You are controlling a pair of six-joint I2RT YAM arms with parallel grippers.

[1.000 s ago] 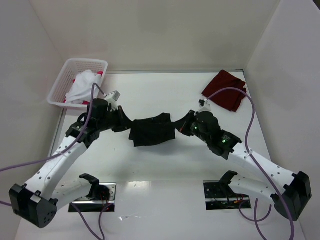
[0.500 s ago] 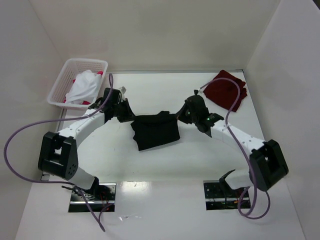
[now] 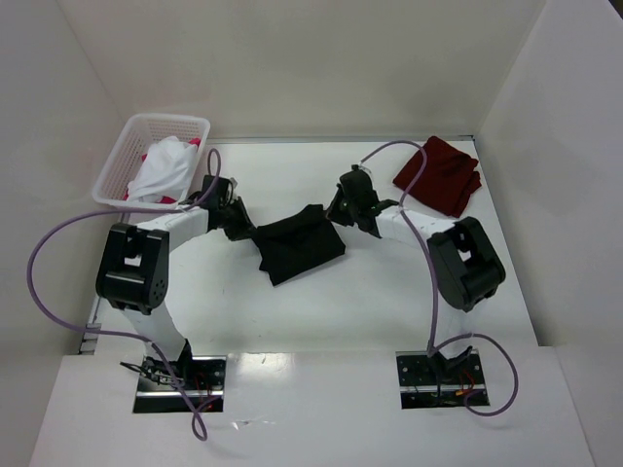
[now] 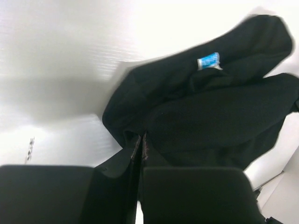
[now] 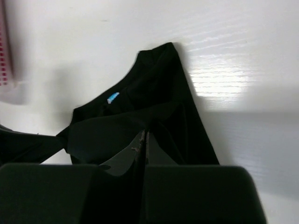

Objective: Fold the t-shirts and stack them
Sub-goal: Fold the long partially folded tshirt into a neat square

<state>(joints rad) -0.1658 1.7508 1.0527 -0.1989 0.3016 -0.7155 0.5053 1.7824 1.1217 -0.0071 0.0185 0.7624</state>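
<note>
A black t-shirt (image 3: 297,245) lies bunched in the middle of the table, stretched between my two grippers. My left gripper (image 3: 243,229) is shut on its left edge, and in the left wrist view the fingertips (image 4: 141,135) pinch black cloth (image 4: 219,116) below the small neck label (image 4: 208,60). On the right, my other gripper (image 3: 336,209) is shut on the shirt's far right corner; its wrist view has the tips (image 5: 144,133) buried in the dark fabric (image 5: 154,88). A dark maroon t-shirt (image 3: 440,175) lies folded at the far right.
A white lattice basket (image 3: 115,165) stands at the far left, holding a white shirt (image 3: 161,167) and some pink-red cloth (image 3: 193,143). White walls close in the table on three sides. Purple cables loop over both arms.
Both arms have stretched away from their bases toward the far side, carrying the black t-shirt with them. It now sits farther back, tilted, its right corner higher in the view.
</note>
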